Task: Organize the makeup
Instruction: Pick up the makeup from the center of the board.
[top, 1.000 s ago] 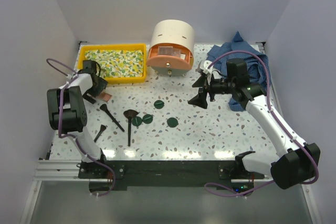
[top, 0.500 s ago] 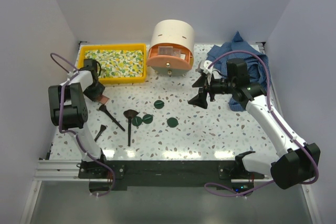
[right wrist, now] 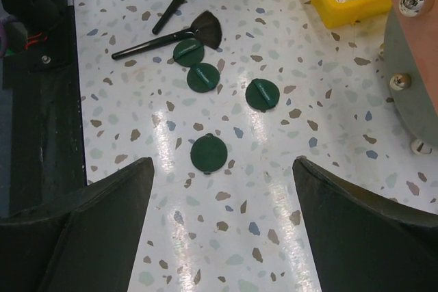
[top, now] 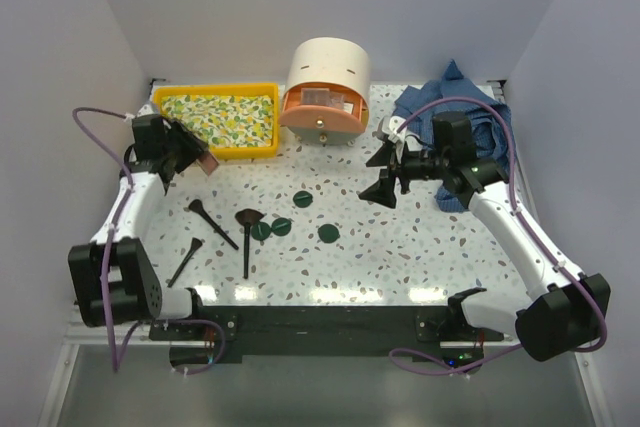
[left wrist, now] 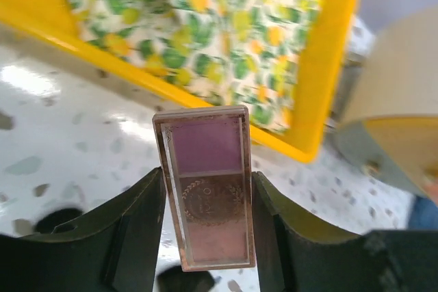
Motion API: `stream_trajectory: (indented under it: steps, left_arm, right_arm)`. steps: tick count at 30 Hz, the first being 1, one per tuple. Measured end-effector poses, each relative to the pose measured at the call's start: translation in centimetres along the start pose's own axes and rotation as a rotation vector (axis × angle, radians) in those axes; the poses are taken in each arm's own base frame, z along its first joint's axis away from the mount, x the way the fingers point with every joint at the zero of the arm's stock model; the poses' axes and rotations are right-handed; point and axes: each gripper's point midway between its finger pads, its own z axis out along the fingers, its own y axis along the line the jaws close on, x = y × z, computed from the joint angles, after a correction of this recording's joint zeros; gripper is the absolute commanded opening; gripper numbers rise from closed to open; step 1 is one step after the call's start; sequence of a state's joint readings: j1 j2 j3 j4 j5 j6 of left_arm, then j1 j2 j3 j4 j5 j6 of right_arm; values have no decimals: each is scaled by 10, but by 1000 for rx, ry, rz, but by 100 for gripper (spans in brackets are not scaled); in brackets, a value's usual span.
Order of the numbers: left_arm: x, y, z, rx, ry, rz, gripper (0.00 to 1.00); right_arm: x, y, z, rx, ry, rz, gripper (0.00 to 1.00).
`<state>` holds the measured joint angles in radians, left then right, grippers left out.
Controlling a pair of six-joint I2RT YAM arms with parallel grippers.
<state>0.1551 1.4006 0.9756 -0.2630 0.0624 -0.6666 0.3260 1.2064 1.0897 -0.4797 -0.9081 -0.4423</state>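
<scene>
One palette, pinched in the left end effector, had risen off the counter toward the yellow tray, beginning the sorting, while the right end effector hung spread

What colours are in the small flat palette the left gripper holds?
The small flat rectangular palette is purple above, pink-brown below; clearest in left wrist view.

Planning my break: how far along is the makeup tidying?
Early. Nothing is visibly put away. In hand: the left hand grips one palette raised near the yellow tray. Left: four green discs and three brushes lie loose on the table; the right hand hovers open above the discs.
</scene>
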Motion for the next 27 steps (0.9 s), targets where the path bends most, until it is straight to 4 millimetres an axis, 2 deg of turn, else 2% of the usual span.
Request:
stream_trajectory:
  steps: [3,8,11,14,17,20,22,27]
  left_arm:
    - [10,-37,-25,259,-14,52,0]
    - [59,-73,-57,565,82,127,0]
    - [85,-99,-87,723,120,198,0]
    - [101,-128,-129,899,115,274,0]
    - [116,-141,-159,1025,121,322,0]
    - [132,-144,-170,1078,157,328,0]
    - [144,-144,-173,1093,200,316,0]
    - [165,-147,-181,1110,289,294,0]
  right_arm:
    - [0,1,-2,2,1,-14,88]
    - [-1,6,-7,-8,19,-17,88]
    - [-2,10,-10,-29,40,-22,88]
    - [-2,13,-11,-59,69,-27,87]
    - [-2,17,-12,-88,92,-22,85]
    - [0,26,-9,-119,114,-11,85]
    - [3,38,0,-150,147,-36,85]
    - [9,86,19,-271,247,-206,84]
